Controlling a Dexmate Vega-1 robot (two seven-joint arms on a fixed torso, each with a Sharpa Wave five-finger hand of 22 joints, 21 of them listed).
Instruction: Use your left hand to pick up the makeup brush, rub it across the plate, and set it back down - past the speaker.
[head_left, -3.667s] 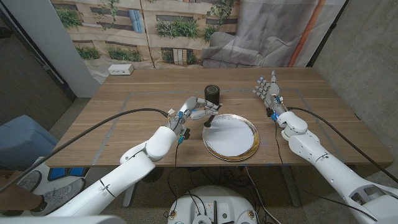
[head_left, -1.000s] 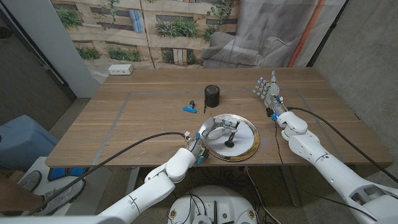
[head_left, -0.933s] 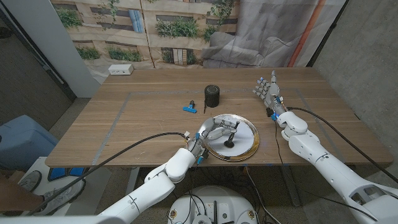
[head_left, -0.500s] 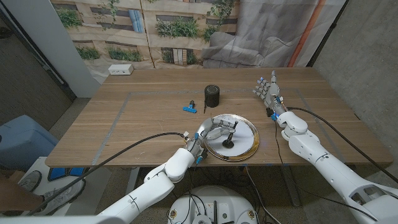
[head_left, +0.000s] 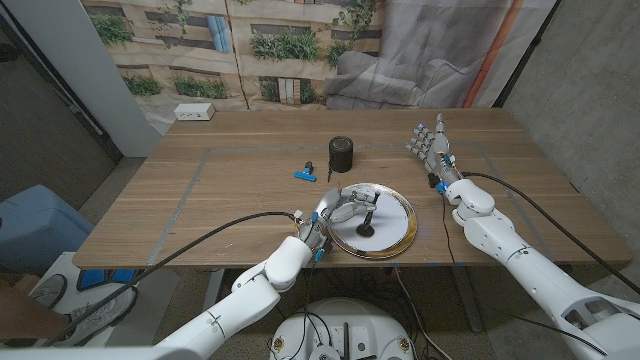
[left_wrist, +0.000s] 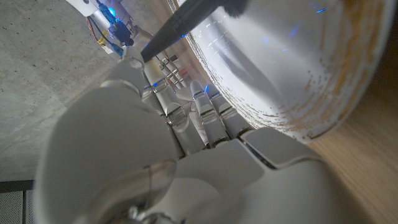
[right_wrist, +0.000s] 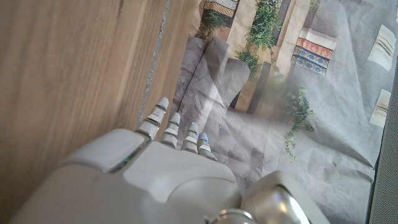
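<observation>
White plate (head_left: 385, 222) at frame centre: the left hand (head_left: 345, 207) grips the makeup brush (head_left: 366, 222), head down on it. The black speaker (head_left: 342, 153) stands just above. Right hand (head_left: 430, 143), fingers spread, holds nothing.

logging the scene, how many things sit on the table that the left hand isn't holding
4: the plate in front, the speaker beyond it, a blue object left of the speaker, a white box at the far left edge.
</observation>
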